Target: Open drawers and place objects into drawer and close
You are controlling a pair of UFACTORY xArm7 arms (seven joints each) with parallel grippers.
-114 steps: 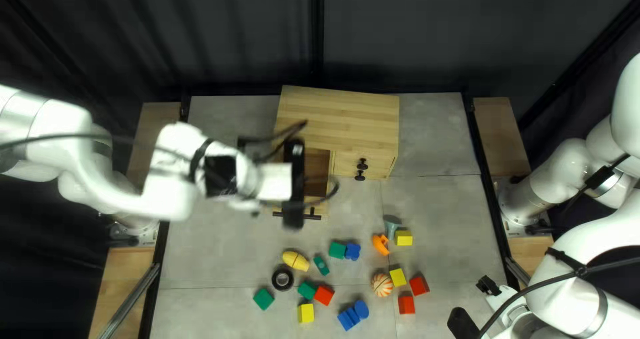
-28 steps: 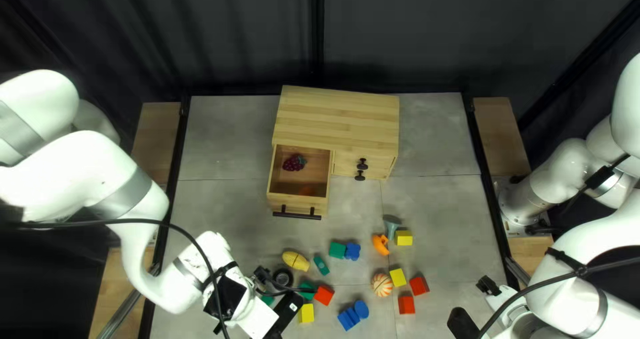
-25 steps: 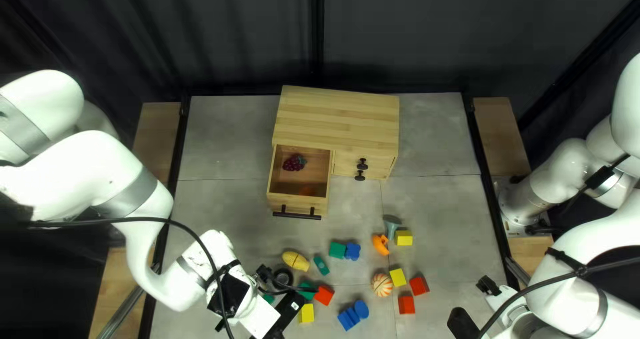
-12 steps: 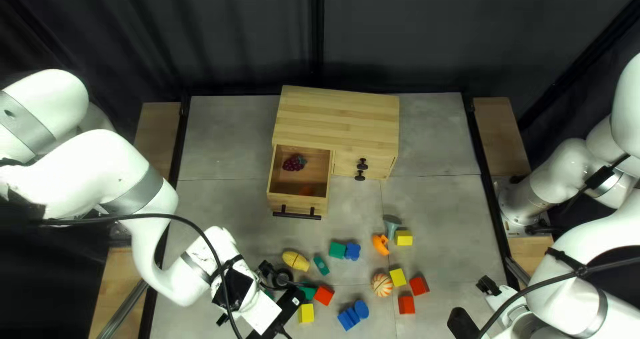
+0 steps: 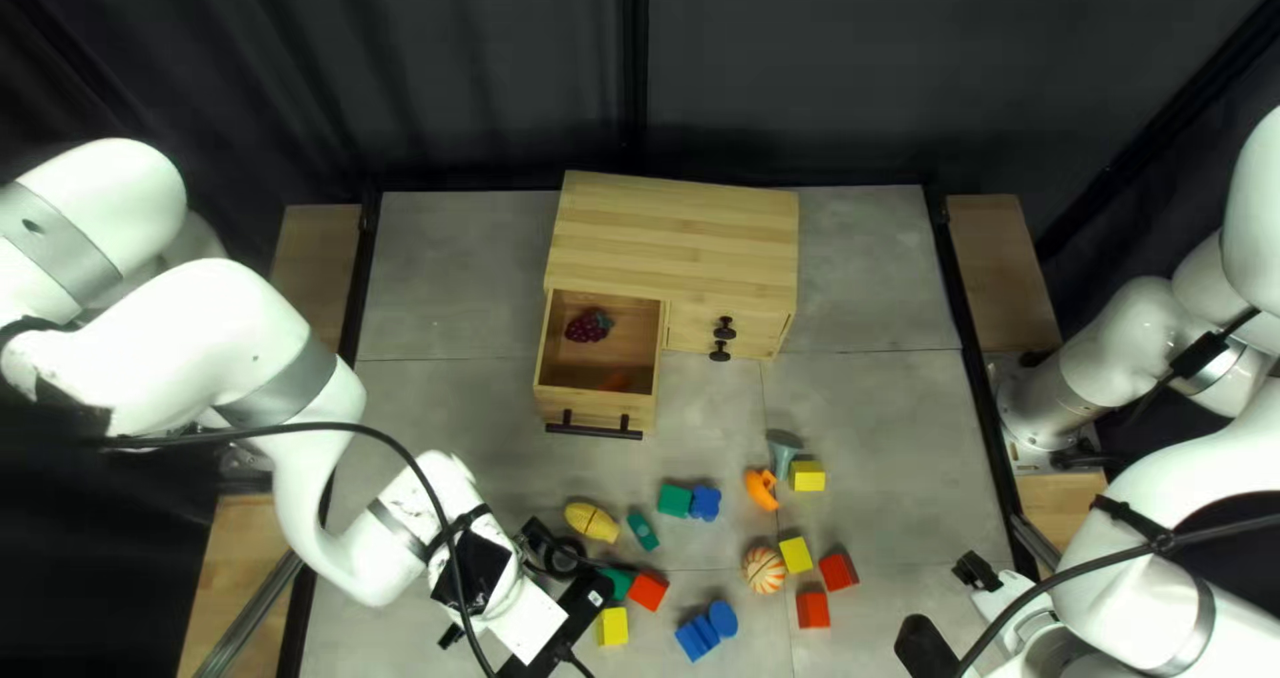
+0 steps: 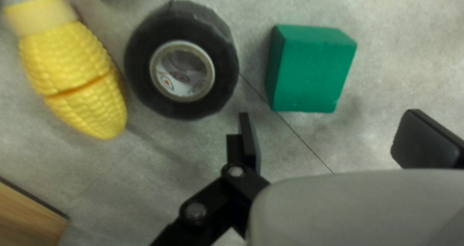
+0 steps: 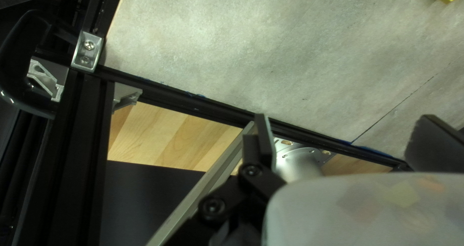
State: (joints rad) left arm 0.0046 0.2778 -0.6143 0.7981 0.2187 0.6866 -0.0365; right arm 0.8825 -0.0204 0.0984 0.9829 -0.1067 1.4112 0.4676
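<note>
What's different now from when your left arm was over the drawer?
My open left gripper has moved from over the open wooden drawer toward the table's near edge, by the black tape roll and a green block. Whether it let something go, I can't tell. The drawer, my white right arm and the scattered toys in view stayed put.

Past the desk hangs a dark curtain (image 5: 454,65). The gray desk (image 5: 867,398) is under the left jaws. Under the right jaws, a black rail (image 7: 193,105) runs beside light wood (image 7: 164,134).
</note>
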